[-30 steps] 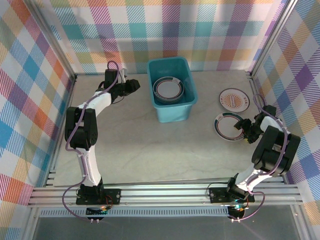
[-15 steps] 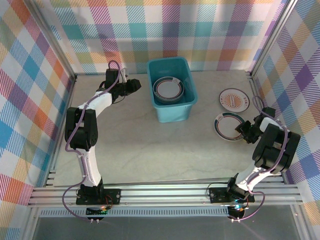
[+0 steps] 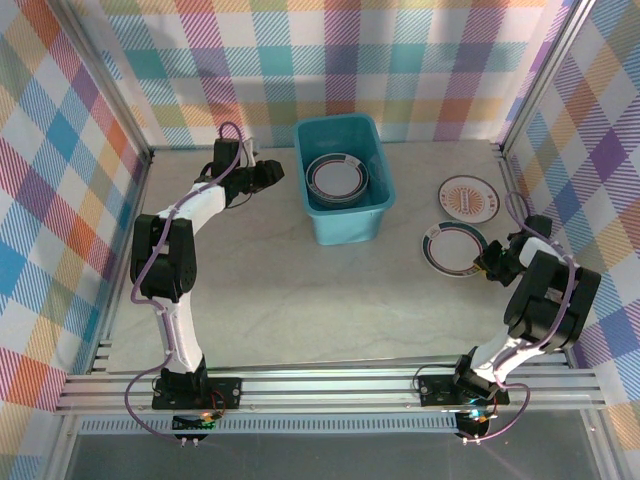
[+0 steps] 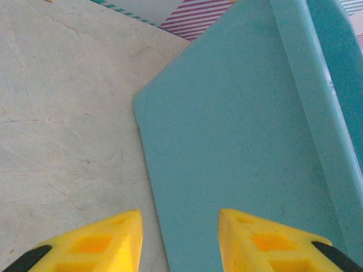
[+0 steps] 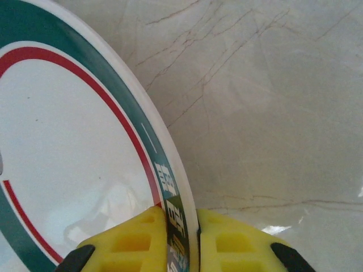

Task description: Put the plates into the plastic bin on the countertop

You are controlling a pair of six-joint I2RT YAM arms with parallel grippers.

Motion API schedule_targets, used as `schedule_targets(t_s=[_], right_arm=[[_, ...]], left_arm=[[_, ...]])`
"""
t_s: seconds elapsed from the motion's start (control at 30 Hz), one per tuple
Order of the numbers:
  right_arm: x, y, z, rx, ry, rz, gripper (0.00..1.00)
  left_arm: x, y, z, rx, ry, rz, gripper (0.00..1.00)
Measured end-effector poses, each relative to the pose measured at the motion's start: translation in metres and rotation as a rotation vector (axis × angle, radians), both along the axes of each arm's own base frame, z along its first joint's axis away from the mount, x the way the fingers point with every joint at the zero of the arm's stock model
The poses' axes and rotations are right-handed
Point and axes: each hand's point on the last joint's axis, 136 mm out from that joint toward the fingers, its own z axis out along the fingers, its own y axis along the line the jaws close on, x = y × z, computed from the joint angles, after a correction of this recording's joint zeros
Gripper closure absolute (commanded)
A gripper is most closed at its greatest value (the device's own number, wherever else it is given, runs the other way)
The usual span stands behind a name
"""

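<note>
— Nudging the teal-rimmed plate (image 3: 455,247) leftward off its earlier spot?
— Yes. Holding left fingers (image 4: 91,243) apart beside the plastic bin (image 3: 345,225); clamping right fingers (image 5: 130,243) on that plate's rim, right of the bin, not yet starting its carry across the surface (image 3: 300,290).
</note>
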Motion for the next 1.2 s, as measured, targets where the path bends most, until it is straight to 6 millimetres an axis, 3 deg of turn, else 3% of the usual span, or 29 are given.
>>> schedule_targets(t_s=[0.2, 0.5, 0.6, 0.8, 1.0, 1.1, 1.2], right_arm=[[-0.001, 0.002, 0.018, -0.011, -0.046, -0.004, 1.0], [-0.001, 0.009, 0.064, 0.018, -0.13, -0.055, 1.0], [0.004, 0.011, 0.085, 0.042, -0.175, -0.089, 1.0], [0.022, 0.024, 0.155, 0.067, -0.337, -0.124, 1.0], [0.059, 0.08, 0.239, 0.065, -0.523, -0.036, 1.0], [0.087, 0.126, 0.283, 0.069, -0.616, 0.038, 1.0], [0.117, 0.173, 0.31, 0.073, -0.684, 0.093, 1.0]], left_arm=[[0.0, 0.0, 0.0, 0.001, -0.001, 0.001, 0.6], [0.002, -0.003, 0.006, -0.002, -0.013, -0.003, 0.6], [0.008, -0.004, 0.014, -0.008, -0.033, -0.008, 0.6], [0.018, -0.009, 0.015, -0.018, -0.044, -0.022, 0.6], [0.024, -0.015, 0.001, -0.028, -0.021, -0.053, 0.6], [0.023, -0.018, -0.01, -0.039, 0.004, -0.077, 0.6], [0.021, -0.021, -0.019, -0.047, 0.024, -0.098, 0.6]])
